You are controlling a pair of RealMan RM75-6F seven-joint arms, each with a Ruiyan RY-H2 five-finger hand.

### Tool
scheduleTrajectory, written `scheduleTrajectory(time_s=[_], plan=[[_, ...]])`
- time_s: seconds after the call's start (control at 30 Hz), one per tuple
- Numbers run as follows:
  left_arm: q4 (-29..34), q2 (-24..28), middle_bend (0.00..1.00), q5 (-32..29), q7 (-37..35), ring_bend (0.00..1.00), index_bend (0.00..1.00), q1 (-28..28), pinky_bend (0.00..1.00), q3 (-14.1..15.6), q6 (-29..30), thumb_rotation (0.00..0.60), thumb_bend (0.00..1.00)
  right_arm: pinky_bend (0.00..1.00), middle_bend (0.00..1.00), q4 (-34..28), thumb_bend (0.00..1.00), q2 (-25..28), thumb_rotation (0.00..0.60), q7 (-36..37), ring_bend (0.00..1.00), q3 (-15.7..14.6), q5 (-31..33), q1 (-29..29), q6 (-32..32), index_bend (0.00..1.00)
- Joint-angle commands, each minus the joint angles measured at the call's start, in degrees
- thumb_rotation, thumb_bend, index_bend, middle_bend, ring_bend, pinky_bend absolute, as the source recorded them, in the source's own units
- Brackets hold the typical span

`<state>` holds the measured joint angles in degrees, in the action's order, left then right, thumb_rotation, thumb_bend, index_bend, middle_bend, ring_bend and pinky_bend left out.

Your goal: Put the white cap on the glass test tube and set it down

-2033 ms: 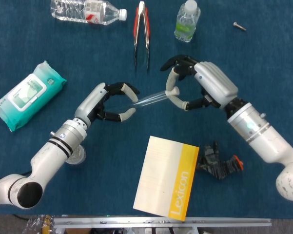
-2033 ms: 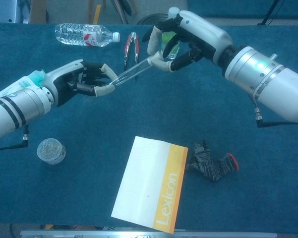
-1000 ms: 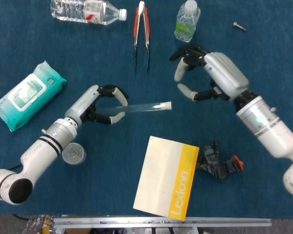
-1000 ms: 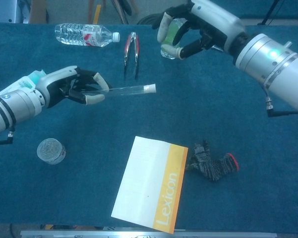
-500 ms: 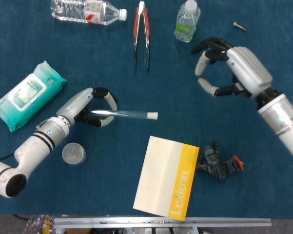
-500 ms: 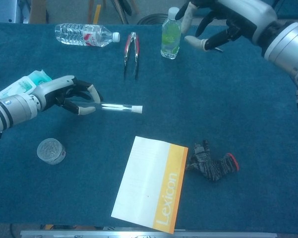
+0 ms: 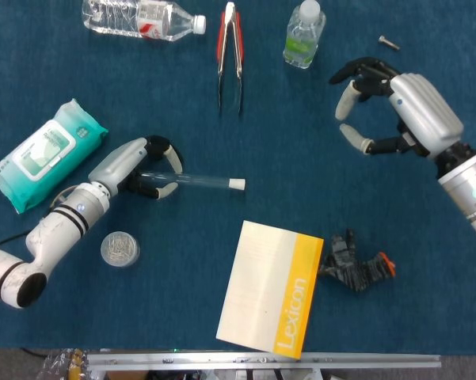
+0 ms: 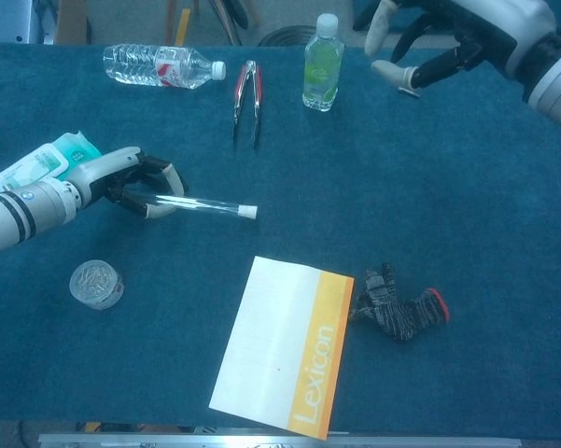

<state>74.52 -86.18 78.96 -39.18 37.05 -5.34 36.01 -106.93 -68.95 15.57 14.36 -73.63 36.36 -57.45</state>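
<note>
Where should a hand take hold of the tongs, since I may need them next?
Probably at the red-handled arms of the tongs, around mid-length, coming from above. They lie flat with the joined end toward the far edge, arms slightly spread toward the robot, so fingers could close across both. The right hand is empty.

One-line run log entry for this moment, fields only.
cap: white cap on glass test tube | left hand: holds tube low over table | right hand: open, empty | set-down: unconfirmed
</note>
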Motion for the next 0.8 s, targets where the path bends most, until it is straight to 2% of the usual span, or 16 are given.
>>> scheduleTrajectory(time_s=[0.03, 0.2, 0.3, 0.37, 0.57, 0.8], plan=[[-1.38, -0.76, 0.31, 0.35, 0.43, 0.12, 0.62, 0.07, 0.15, 0.57, 0.49, 0.6, 0.36, 0.39, 0.32, -0.01, 0.31, 0.09, 0.6, 0.14, 0.17, -0.03, -0.11, -0.07, -0.05, 0.64], [-3.55, -1.62, 0.29, 0.88, 3.1, 0.09, 0.58, -0.1, 0.15, 1.6, 1.8, 0.6, 0.36, 0.39, 0.32, -0.12, 0.31, 0.45, 0.6, 0.37, 0.17, 0.04, -0.46, -0.34, -0.53, 0.64], [-4.01, -1.84, 0.24, 0.98, 5.7, 0.03, 0.49, -0.09, 0.15, 2.23, 2.31, 0.592, 0.36, 0.39, 0.32, -0.3, 0.31, 0.82, 0.6, 0.59, 0.17, 0.07, -0.67, -0.56, -0.82, 0.64], [-4.15, -2.01, 0.21, 0.8, 7.27, 0.0, 0.44, -0.2, 0.13, 2.39, 2.9, 0.549, 0.36, 0.39, 0.32, -0.37, 0.31, 1.07, 0.6, 0.73, 0.17, 0.02, -0.81, -0.72, -0.97, 0.64], [-3.74, -1.65, 0.14, 0.28, 11.49, 0.0, 0.33, -0.46, 0.08, 2.93, 4.06, 0.412, 0.36, 0.39, 0.32, -0.6, 0.31, 2.06, 0.6, 1.21, 0.17, -0.06, -1.2, -1.41, -1.66, 0.64], [-0.86, 0.62, 0.13, -0.43, 15.94, 0.0, 0.3, -1.32, 0.08, 2.8, 6.92, 0.397, 0.36, 0.39, 0.32, -0.13, 0.31, 3.43, 0.6, 1.83, 0.17, -0.64, -1.85, -2.89, -2.99, 0.64]])
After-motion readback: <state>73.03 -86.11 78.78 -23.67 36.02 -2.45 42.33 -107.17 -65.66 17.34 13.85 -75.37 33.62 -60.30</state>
